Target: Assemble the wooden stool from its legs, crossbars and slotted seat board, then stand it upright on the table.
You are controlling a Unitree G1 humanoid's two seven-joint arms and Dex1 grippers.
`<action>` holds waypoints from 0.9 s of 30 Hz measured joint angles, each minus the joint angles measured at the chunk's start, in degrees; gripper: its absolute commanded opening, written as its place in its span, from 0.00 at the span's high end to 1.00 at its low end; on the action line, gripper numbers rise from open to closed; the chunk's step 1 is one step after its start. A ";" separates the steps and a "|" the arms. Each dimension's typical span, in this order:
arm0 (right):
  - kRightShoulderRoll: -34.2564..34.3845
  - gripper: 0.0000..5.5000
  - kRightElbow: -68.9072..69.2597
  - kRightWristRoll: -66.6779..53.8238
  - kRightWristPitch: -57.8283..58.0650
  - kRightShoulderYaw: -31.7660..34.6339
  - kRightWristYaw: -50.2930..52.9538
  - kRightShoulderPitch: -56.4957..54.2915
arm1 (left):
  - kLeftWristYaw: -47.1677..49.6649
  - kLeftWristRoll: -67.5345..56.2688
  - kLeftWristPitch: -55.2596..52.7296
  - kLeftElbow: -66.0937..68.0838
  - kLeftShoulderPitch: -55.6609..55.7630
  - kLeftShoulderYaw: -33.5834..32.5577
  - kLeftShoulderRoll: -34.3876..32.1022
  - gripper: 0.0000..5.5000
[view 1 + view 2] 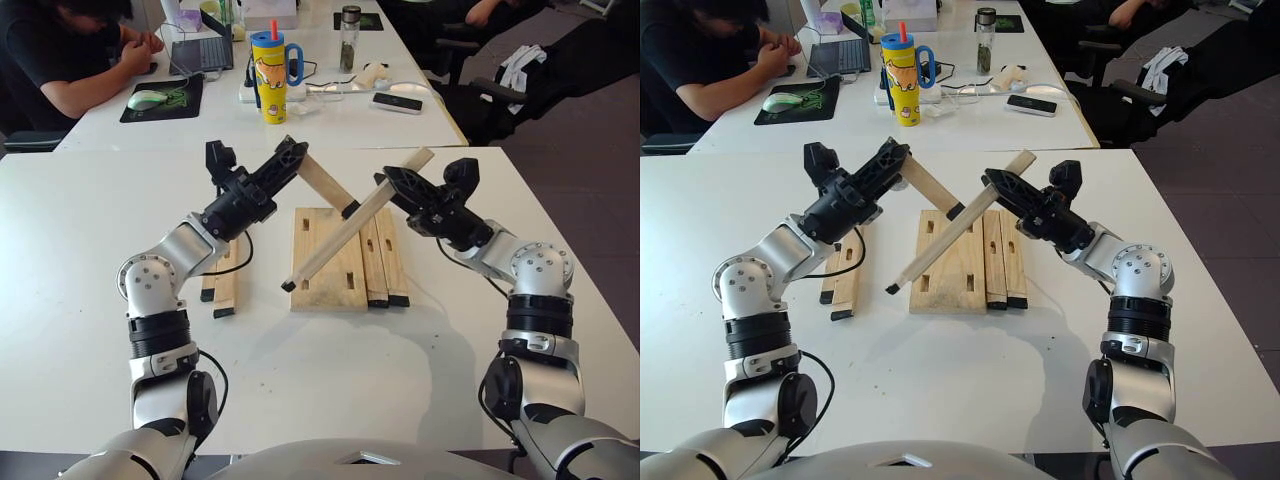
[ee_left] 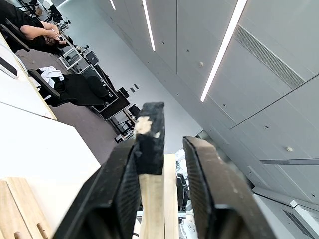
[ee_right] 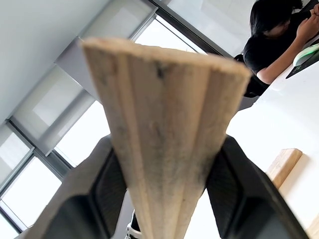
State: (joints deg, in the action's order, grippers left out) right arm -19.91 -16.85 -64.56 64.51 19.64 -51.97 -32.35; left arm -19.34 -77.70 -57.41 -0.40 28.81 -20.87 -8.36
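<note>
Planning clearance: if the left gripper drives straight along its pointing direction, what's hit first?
Likely nothing: the left gripper, opening around a black-tipped wooden bar, points upward toward open ceiling; depth is unclear.

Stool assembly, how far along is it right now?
Nothing looks joined yet: the seat board lies flat, loose pieces lying beside it. In hand: the left gripper is letting go of a short piece, the right gripper holds a long leg, crossing above the board. Remaining: every joint, then standing it upright.

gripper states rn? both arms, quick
Left gripper: opening around the shorter wooden piece.
Right gripper: shut on the long wooden piece, slanted over the seat board.
</note>
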 measured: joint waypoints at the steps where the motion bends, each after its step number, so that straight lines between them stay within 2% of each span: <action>1: -0.11 0.63 -0.12 0.03 0.00 -0.03 -0.31 0.00 | 0.11 -0.92 -0.04 0.00 0.00 -0.36 -0.12 0.61; 6: -1.26 0.63 -0.89 1.17 -0.03 -0.33 -1.65 0.05 | 0.10 -1.71 0.78 0.23 0.03 -1.33 -2.27 0.47; 8: -3.32 0.63 -0.79 2.24 0.09 -1.47 -3.54 1.17 | -1.77 1.23 2.81 2.73 0.39 -2.29 -5.85 0.39; 10: -6.65 0.63 -0.57 4.39 0.18 -3.24 -6.64 3.69 | -4.97 6.18 5.49 5.94 0.77 -2.60 -10.77 0.39; 14: -13.30 0.63 -1.05 8.16 -0.78 -5.08 -13.11 5.56 | -10.15 12.80 8.55 8.86 0.33 -1.39 -14.84 0.39; 17: -18.68 0.63 -5.82 10.60 -3.90 -4.01 -17.04 3.50 | -14.80 22.54 12.92 5.08 -4.77 6.84 -15.83 0.39; 22: -25.55 0.63 -19.43 14.64 -10.31 -1.21 -20.20 -4.31 | -21.97 40.67 24.96 -3.19 -11.51 24.43 -17.28 0.39; 24: -28.99 0.63 -28.16 16.95 -14.14 0.02 -21.26 -9.25 | -27.18 52.51 35.82 -5.89 -13.12 35.07 -19.20 0.39; 27: -31.45 0.63 -36.56 20.08 -18.25 0.32 -23.04 -14.39 | -32.92 63.73 47.46 -6.39 -13.49 45.01 -20.68 0.39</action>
State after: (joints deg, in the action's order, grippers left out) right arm -51.36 -53.41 -44.48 46.26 19.97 -75.01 -46.74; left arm -52.27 -13.97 -9.95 -6.79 15.32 24.14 -29.04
